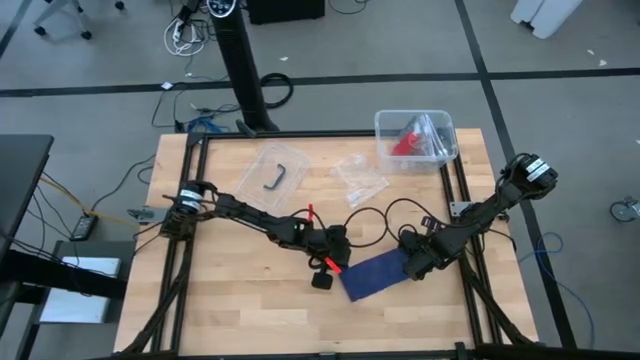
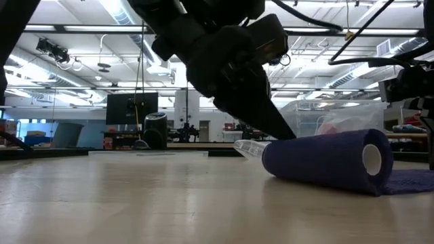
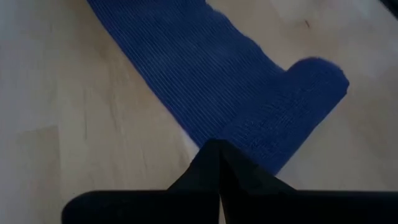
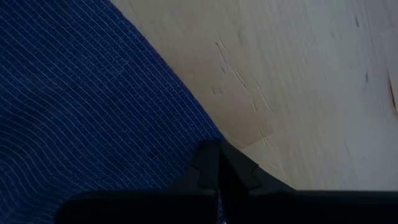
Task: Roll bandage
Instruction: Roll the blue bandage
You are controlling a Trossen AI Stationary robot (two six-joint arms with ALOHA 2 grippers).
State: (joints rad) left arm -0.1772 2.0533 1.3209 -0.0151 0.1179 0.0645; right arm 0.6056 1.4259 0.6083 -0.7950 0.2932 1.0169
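While the table lay wide, I saw the bandage at its five o'clock, partly rolled; soft and light, I judged it best nudged at the roll. Left gripper and right gripper were both pressed together, empty.

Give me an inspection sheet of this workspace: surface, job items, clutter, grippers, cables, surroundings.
Surface: light wooden table in a black frame.
Job's things: navy bandage, partly rolled; the roll lies on its side, the flat tail spread on the wood.
Clutter: clear plastic tub holding a red item; clear lid with a dark handle; clear bag.
Grippers: left gripper shut, tip against the roll; right gripper shut, tip at the flat tail's edge.
Cables: black cable looping over the table; loose cables on the floor.
Surroundings: grey floor, black column, a monitor in the room behind.
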